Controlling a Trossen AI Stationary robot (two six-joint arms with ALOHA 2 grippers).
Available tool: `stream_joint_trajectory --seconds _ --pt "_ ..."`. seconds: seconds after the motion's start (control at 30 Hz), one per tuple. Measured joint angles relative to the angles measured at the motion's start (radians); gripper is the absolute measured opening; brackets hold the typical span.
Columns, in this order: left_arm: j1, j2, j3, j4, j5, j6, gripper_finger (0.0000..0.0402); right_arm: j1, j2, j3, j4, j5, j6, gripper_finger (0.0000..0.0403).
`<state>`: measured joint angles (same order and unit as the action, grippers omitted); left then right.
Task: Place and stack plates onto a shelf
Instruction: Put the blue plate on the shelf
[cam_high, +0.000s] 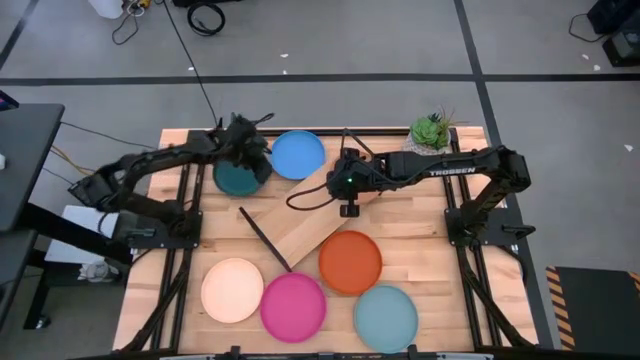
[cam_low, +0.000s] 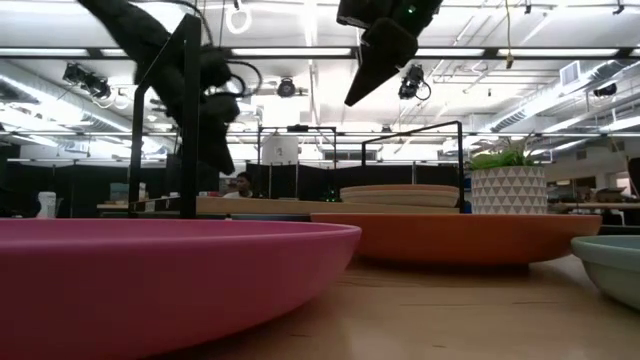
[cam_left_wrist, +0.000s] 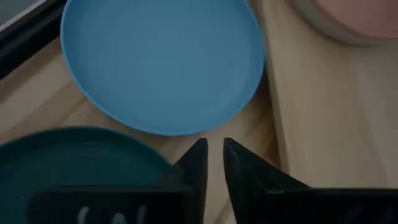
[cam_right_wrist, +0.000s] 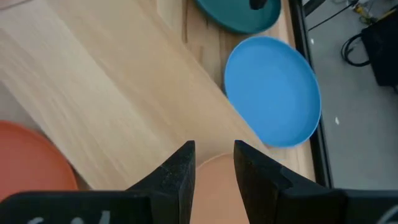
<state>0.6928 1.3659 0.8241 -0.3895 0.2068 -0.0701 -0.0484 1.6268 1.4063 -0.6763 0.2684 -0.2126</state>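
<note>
The shelf is a light board with black frame ends, lying slantwise mid-table. A low stack of tan plates rests on its far end, also seen as tan plates below my right gripper, which hangs open well above them. My left gripper hovers with a narrow gap over bare table between the dark teal plate and the blue plate, both flat on the table by the far edge. The orange, cream, magenta and light blue plates lie near the front edge.
A small potted plant stands at the far right corner of the table. The shelf's black frame end juts up near the middle. Cables run on the floor beyond the table. A person shows far off in the room.
</note>
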Motion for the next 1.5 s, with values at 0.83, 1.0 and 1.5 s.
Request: stream_joint_trajectory --seconds 0.83,1.0,1.5 --pt "-0.129 0.337 0.158 -0.088 -0.216 0.762 0.0172 0.021 0.000 0.000 -0.078 0.000 0.057 0.0116" --pt "-0.149 0.351 0.158 -0.055 -0.313 0.824 0.0171 0.027 0.000 -0.001 -0.088 0.000 0.062 0.0116" --pt "-0.157 0.353 0.150 -0.043 -0.319 1.097 0.0031 0.075 0.001 -0.001 -0.090 -0.001 0.076 0.0116"
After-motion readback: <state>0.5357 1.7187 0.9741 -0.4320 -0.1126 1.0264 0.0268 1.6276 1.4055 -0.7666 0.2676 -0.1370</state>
